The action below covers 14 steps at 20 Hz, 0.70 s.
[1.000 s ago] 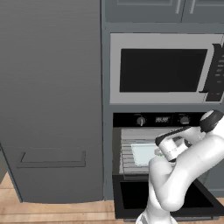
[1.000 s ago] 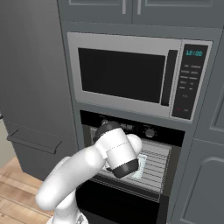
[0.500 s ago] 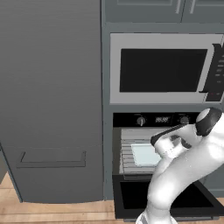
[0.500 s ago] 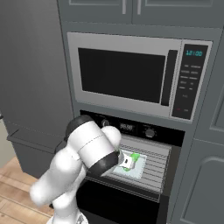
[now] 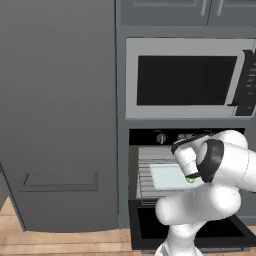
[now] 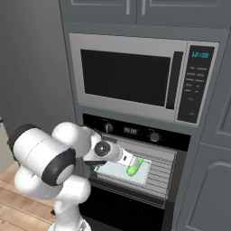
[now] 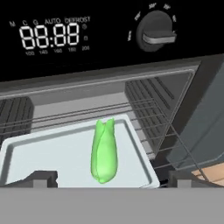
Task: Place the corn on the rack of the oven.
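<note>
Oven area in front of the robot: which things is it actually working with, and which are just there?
Part of the job:
bright green tapered corn, lying in the pale blue tray
grey wire rack
black built-in oven, door open
gripper
pale light-blue rectangular tray

Just there:
silver-framed microwave
grey cabinet front
</note>
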### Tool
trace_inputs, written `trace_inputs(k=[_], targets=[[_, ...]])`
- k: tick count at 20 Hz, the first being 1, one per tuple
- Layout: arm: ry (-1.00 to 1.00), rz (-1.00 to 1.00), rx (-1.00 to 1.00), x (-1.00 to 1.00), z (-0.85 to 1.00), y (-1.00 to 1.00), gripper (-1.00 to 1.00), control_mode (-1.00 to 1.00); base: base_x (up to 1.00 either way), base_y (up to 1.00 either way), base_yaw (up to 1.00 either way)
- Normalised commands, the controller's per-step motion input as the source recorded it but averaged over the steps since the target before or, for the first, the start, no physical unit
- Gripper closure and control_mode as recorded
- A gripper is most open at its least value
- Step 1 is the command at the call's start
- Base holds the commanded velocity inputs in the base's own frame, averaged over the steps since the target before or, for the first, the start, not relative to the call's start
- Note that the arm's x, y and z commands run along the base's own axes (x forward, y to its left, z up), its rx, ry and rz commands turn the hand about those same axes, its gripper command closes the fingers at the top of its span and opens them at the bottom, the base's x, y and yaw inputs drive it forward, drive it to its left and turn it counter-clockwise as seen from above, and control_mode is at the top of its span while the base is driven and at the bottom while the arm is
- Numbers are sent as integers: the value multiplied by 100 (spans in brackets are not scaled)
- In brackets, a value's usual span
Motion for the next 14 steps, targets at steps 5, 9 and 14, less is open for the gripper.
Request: trace_inputs(k=[5,9,14], targets=[[16,-7,2,-59,100,0,-100,-100,0,0,0],[21,-7,1,-65,100,0,-100,-100,0,0,0],[24,-10,7,-85,100,0,-100,-100,0,0,0]])
